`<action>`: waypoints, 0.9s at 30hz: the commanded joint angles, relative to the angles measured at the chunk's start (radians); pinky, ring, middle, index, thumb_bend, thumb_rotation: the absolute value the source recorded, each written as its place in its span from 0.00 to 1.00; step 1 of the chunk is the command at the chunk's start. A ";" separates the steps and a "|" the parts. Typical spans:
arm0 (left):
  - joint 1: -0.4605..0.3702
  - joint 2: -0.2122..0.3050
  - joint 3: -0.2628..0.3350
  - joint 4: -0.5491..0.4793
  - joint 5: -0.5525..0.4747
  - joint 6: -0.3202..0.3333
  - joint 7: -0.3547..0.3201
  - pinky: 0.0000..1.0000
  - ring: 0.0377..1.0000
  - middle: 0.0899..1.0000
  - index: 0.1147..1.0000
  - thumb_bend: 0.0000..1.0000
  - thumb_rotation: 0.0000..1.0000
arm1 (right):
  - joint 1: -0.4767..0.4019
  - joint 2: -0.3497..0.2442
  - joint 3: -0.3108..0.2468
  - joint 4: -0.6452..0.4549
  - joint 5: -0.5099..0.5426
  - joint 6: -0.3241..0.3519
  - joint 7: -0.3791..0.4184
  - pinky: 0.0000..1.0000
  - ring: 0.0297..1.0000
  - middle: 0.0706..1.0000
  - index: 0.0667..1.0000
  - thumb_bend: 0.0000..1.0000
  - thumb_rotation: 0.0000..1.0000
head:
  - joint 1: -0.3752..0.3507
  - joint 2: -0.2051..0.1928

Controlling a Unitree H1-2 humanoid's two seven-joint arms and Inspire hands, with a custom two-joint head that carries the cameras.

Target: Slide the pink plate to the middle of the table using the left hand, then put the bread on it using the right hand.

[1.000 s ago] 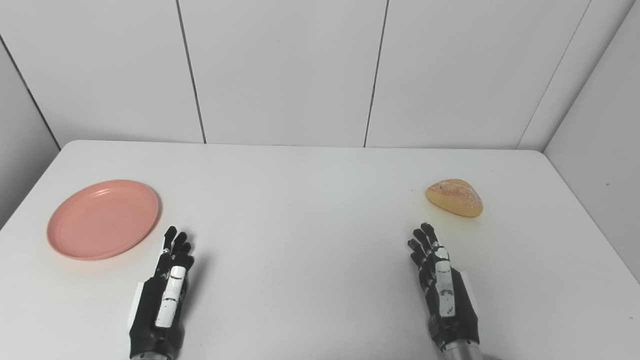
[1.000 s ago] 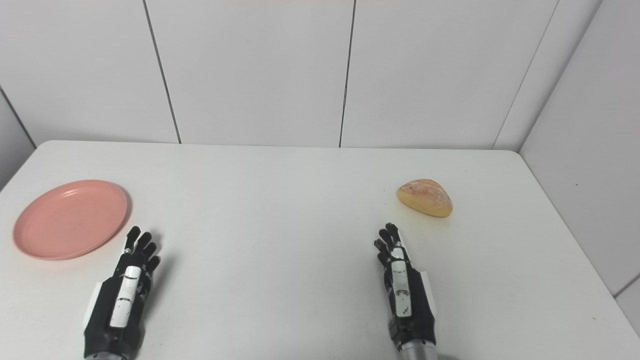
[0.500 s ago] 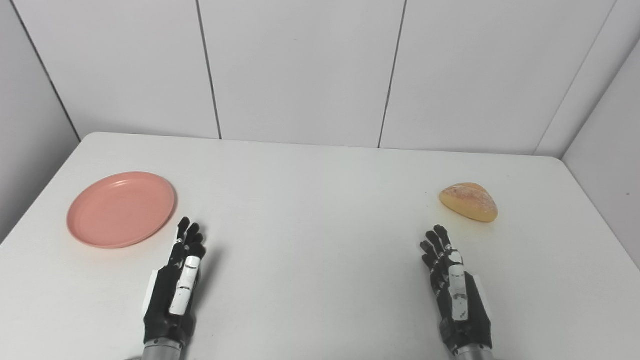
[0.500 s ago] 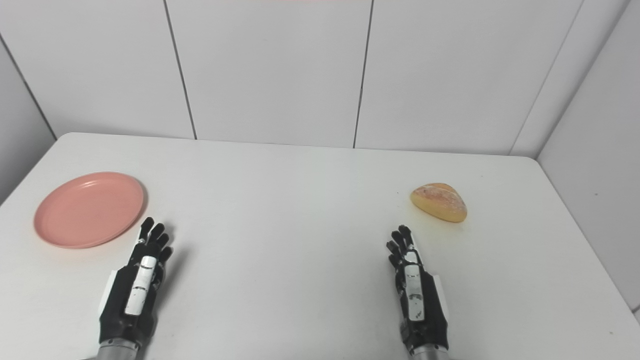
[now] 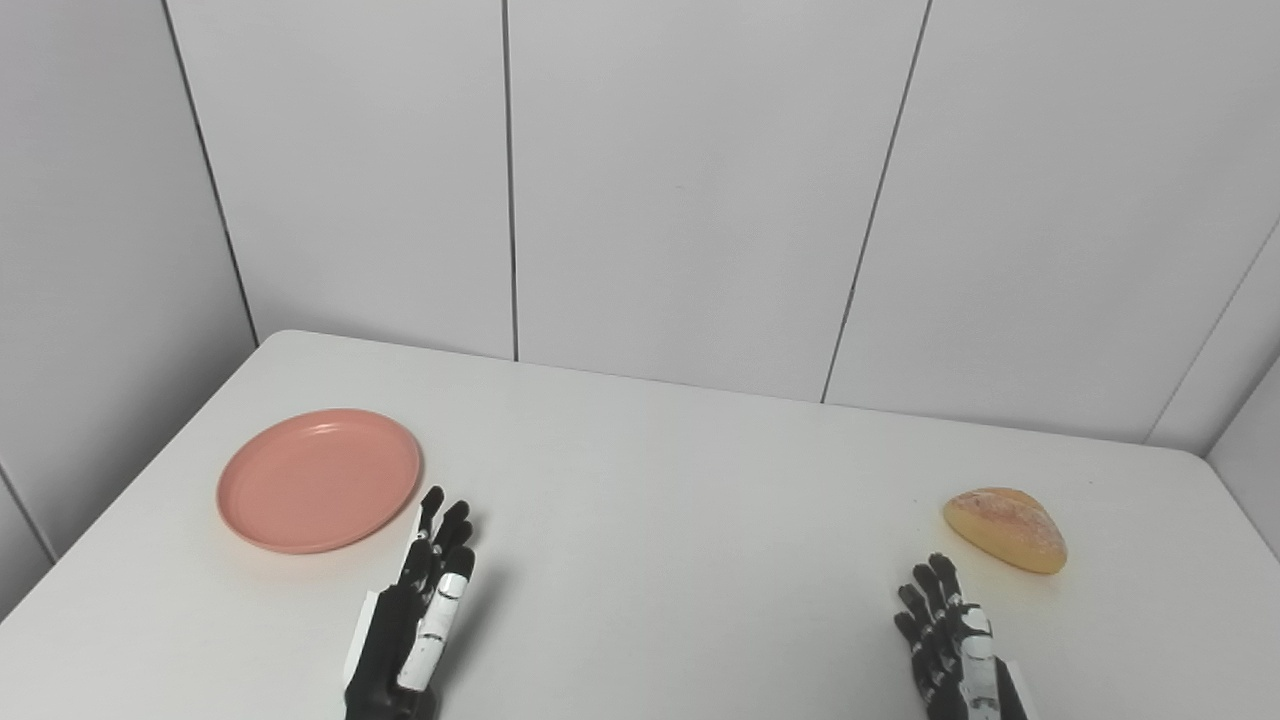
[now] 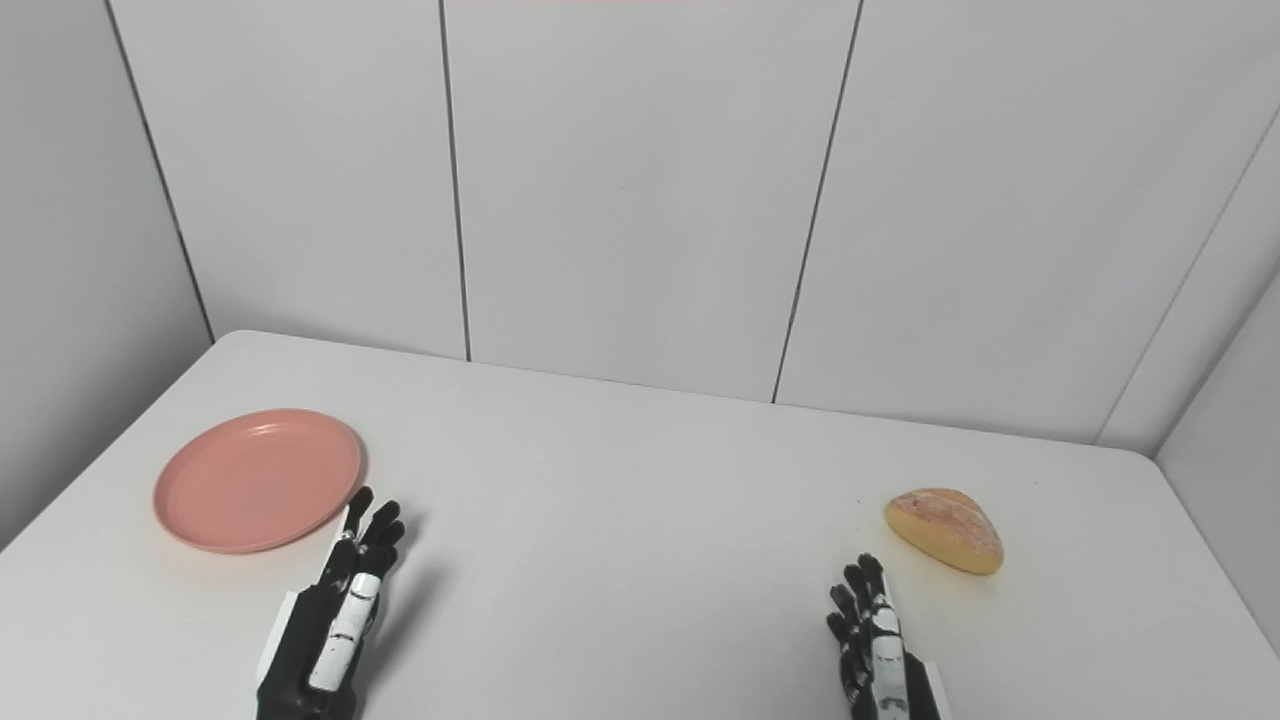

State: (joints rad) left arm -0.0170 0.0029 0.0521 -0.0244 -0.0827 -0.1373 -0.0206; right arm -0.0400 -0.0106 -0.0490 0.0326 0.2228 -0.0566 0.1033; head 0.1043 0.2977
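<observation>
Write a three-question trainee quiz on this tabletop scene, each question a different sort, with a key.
1. True or false: the bread already lies on the pink plate.
2. Multiple choice: the left hand is (a) resting on the plate, (b) beside the plate's near right edge with its fingers apart, holding nothing, (c) closed on the bread.
3. Fill in: the right hand sits just in front of the ____, not touching it.

Key: 1. False; the bread lies on the white table at the right, the plate at the left. 2. b. 3. bread.
</observation>
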 commanded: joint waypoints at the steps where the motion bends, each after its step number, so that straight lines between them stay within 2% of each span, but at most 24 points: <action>1: 0.028 -0.041 -0.031 0.127 0.007 0.003 -0.002 1.00 0.96 0.95 1.00 0.69 0.77 | 0.036 -0.012 -0.012 0.082 0.006 -0.034 0.015 1.00 1.00 1.00 1.00 0.79 1.00 | 0.000 0.001; 4: 0.020 -0.042 -0.030 0.150 0.007 -0.011 -0.002 1.00 0.95 0.95 1.00 0.68 0.77 | 0.029 -0.014 -0.015 0.100 0.008 -0.043 0.020 1.00 1.00 1.00 1.00 0.78 1.00 | 0.012 -0.019; 9: 0.014 -0.044 -0.027 0.162 -0.005 -0.021 -0.008 1.00 0.95 0.94 1.00 0.66 0.74 | 0.024 -0.012 -0.022 0.108 0.011 -0.036 0.021 1.00 1.00 1.00 1.00 0.77 1.00 | 0.019 -0.019; 19: 0.020 -0.045 -0.027 0.130 -0.007 -0.029 -0.007 0.98 0.93 0.93 1.00 0.68 0.71 | 0.038 -0.010 -0.022 0.072 0.014 -0.016 0.023 1.00 1.00 1.00 1.00 0.79 1.00 | 0.029 0.027; 22: 0.003 -0.049 -0.024 0.122 -0.002 -0.023 0.005 0.97 0.93 0.93 1.00 0.75 0.72 | 0.037 -0.014 -0.023 0.070 0.021 -0.010 0.028 1.00 1.00 1.00 1.00 0.80 1.00 | 0.033 0.030; 27: -0.038 -0.051 -0.027 0.060 0.013 0.022 0.022 0.94 0.92 0.93 0.98 0.80 0.75 | 0.035 -0.018 -0.023 0.057 0.029 0.009 0.029 1.00 1.00 1.00 1.00 0.80 1.00 | 0.039 0.040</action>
State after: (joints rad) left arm -0.0450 -0.0091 0.0497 -0.0192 -0.0660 -0.1350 -0.0010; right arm -0.0588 -0.0182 -0.0635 0.0492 0.2411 -0.0579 0.1229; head 0.1426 0.3374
